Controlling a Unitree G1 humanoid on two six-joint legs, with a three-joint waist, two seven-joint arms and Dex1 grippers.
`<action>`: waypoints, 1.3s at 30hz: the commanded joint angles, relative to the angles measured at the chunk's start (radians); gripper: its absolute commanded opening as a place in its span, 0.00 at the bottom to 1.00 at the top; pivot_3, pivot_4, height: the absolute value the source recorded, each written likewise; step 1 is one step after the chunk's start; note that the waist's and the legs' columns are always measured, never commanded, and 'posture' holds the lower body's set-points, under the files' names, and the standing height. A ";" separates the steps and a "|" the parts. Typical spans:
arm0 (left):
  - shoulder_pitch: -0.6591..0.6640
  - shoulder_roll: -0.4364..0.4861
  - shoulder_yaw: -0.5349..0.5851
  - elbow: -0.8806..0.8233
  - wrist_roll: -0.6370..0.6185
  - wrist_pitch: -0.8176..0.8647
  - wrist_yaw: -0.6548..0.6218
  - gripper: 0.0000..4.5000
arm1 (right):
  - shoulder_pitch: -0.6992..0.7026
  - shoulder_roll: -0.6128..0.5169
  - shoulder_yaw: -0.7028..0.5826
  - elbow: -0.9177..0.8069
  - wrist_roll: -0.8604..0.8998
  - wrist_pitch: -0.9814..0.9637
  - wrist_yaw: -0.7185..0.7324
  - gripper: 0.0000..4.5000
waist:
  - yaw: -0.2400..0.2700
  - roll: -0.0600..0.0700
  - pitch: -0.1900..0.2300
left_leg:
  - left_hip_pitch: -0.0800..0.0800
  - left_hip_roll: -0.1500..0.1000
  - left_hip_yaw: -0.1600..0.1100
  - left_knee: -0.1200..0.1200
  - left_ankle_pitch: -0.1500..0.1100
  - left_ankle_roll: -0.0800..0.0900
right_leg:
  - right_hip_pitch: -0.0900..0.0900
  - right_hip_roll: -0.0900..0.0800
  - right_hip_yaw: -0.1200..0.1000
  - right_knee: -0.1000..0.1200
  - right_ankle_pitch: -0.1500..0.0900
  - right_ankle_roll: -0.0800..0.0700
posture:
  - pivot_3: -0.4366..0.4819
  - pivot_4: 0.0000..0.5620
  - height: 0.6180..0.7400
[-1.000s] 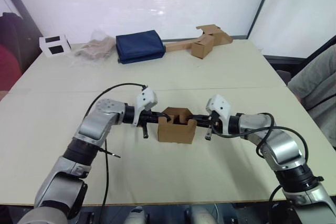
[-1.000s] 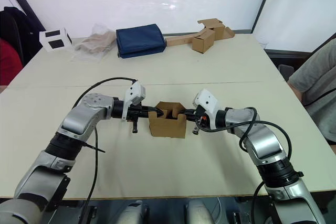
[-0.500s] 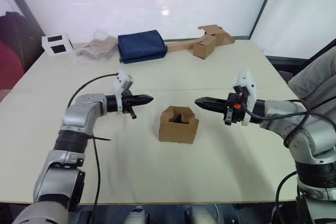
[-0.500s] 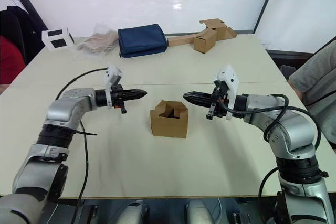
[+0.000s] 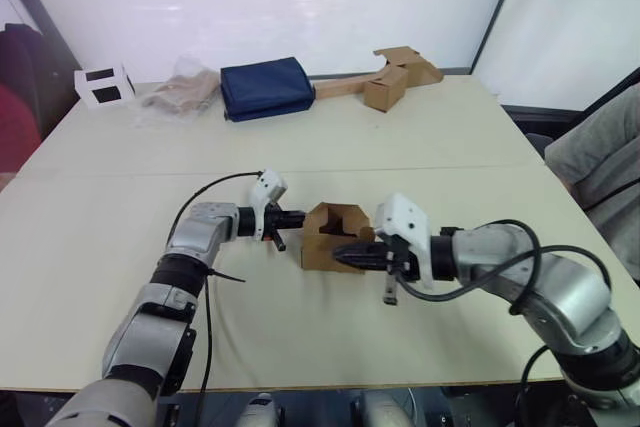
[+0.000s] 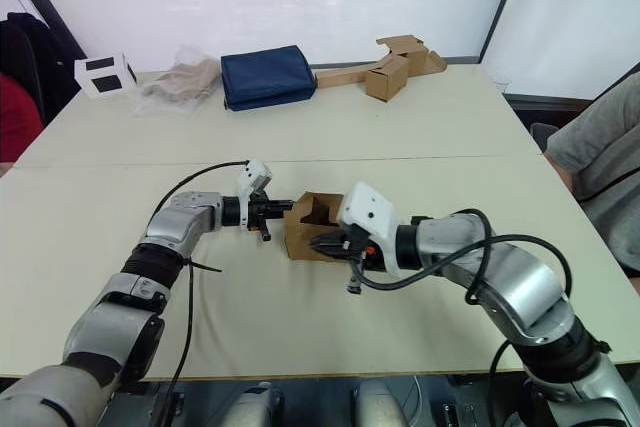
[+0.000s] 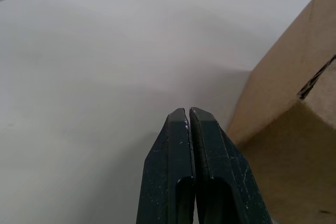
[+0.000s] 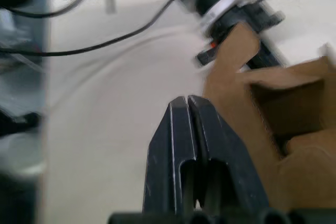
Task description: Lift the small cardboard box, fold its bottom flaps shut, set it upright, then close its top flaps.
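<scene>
**Both grippers closed beside the small box at the middle of the table**

The small cardboard box (image 5: 333,239) stood on the table (image 5: 420,137) near its middle, between the two arms. Its upper end was open, and the top flaps (image 5: 337,215) were raised or folded partly inward, so the dark inside could be seen. The bottom flaps were under the box and hidden from view.

The left gripper (image 5: 297,217) pointed at the left wall of the box, low and close to the table. In the left wrist view its two black fingers (image 7: 181,150) were pressed together with nothing between them, and the box corner (image 7: 294,119) was just beside the tips. It seemed that the tips were touching the wall or very near to it, but this could not be told for sure.

The right gripper (image 5: 340,253) came across the front of the box, with its tips at the front wall near the upper edge. In the right wrist view its fingers (image 8: 194,129) were also closed on nothing, and they lay just beside the brown flap edge (image 8: 236,77).

At the far side of the table lay a folded dark blue cloth (image 5: 266,88), a crumpled plastic bag (image 5: 180,95), a white box with black squares (image 5: 103,86) and other cardboard pieces on a long strip (image 5: 390,79). A person's grey sleeve (image 5: 598,162) was at the right edge.
</scene>
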 commanded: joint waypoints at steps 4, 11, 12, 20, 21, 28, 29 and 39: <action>0.016 0.012 0.024 -0.084 -0.027 0.039 -0.035 0.02 | -0.033 0.017 0.023 -0.003 -0.060 -0.026 -0.014 0.00 | 0.001 0.000 0.000 | 0.000 0.000 0.000 0.000 0.000 0.000 | 0.000 0.000 0.000 0.000 0.000 0.000 | 0.48 0.27 1.00; 0.055 0.010 0.033 -0.155 -0.035 0.074 -0.020 0.02 | -0.035 0.005 0.055 0.059 -0.123 -0.058 0.010 0.00 | 0.000 0.000 0.000 | 0.000 0.000 0.000 0.000 0.000 0.000 | 0.000 0.000 0.000 0.000 0.000 0.000 | 0.48 0.27 1.00; 0.060 0.008 0.034 -0.162 -0.035 0.078 -0.016 0.02 | -0.034 0.008 0.061 0.071 -0.133 -0.064 0.011 0.00 | 0.000 0.000 0.000 | 0.000 0.000 0.000 0.000 0.000 0.000 | 0.000 0.000 0.000 0.000 0.000 0.000 | 0.48 0.27 1.00; 0.084 0.012 0.037 -0.189 -0.036 0.086 0.010 0.02 | -0.023 0.028 0.099 0.157 -0.224 -0.135 0.017 0.00 | 0.001 0.000 0.000 | 0.000 0.000 0.000 0.000 0.000 0.000 | 0.000 0.000 0.000 0.000 0.000 0.000 | 0.48 0.27 1.00; 0.085 0.014 0.038 -0.188 -0.036 0.084 0.013 0.02 | -0.019 0.037 0.095 0.162 -0.223 -0.135 0.015 0.00 | 0.001 0.000 0.000 | 0.000 0.000 0.000 0.000 0.000 0.000 | 0.000 0.000 0.000 0.000 0.000 0.000 | 0.48 0.27 1.00; 0.067 0.075 0.129 -0.222 -0.083 0.093 0.044 0.02 | 0.002 0.066 0.074 0.170 -0.217 -0.138 0.021 0.00 | -0.001 0.000 0.000 | 0.000 0.000 0.000 0.000 0.000 0.000 | 0.000 0.000 0.000 0.000 0.000 0.000 | 0.48 0.27 1.00; 0.070 0.092 0.145 -0.258 -0.103 0.113 0.034 0.02 | 0.006 0.068 0.069 0.171 -0.216 -0.138 0.020 0.00 | -0.001 0.000 0.000 | 0.000 0.000 0.000 0.000 0.000 0.000 | 0.000 0.000 0.000 0.000 0.000 0.000 | 0.48 0.27 1.00; 0.283 0.270 0.099 -0.818 -0.344 0.466 -0.094 0.02 | 0.006 0.089 0.053 0.193 -0.231 -0.138 0.009 0.00 | -0.001 0.000 0.000 | 0.001 0.000 0.000 0.000 0.000 0.000 | 0.001 0.000 0.000 0.000 0.000 0.000 | 0.48 0.27 1.00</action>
